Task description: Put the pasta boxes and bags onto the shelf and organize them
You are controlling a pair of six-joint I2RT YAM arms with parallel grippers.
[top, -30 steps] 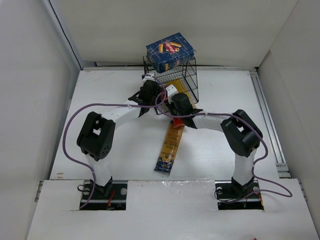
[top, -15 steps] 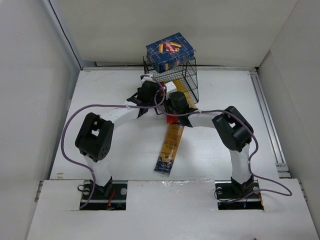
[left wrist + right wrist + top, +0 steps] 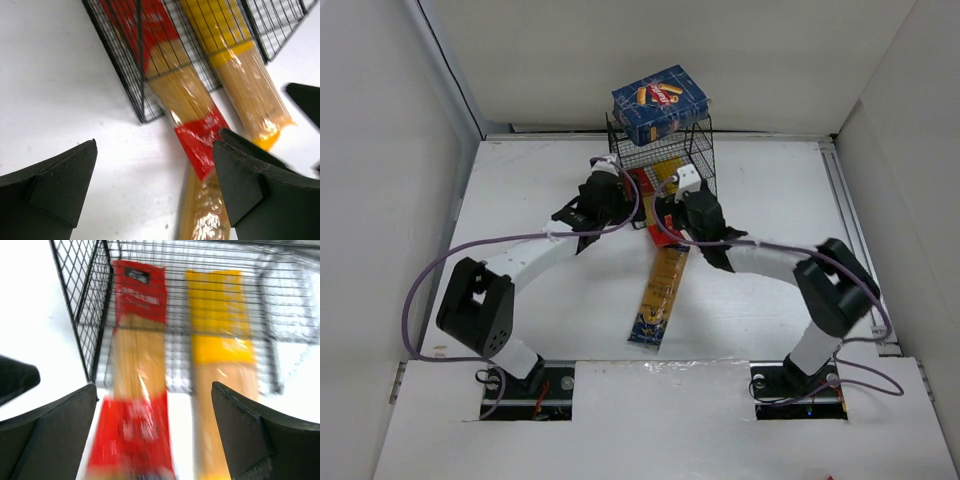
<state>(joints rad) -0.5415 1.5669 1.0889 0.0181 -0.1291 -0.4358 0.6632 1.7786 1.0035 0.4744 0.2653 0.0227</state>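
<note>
Spaghetti packets jut past shelf front edge.

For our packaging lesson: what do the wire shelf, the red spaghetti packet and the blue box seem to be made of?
Shelf: thin black-coated metal wire, judging by its welded grid.
Red spaghetti packet: glossy plastic film; the strands show through a clear window.
Blue box: probably printed cardboard, given its flat faces and sharp edges.
</note>
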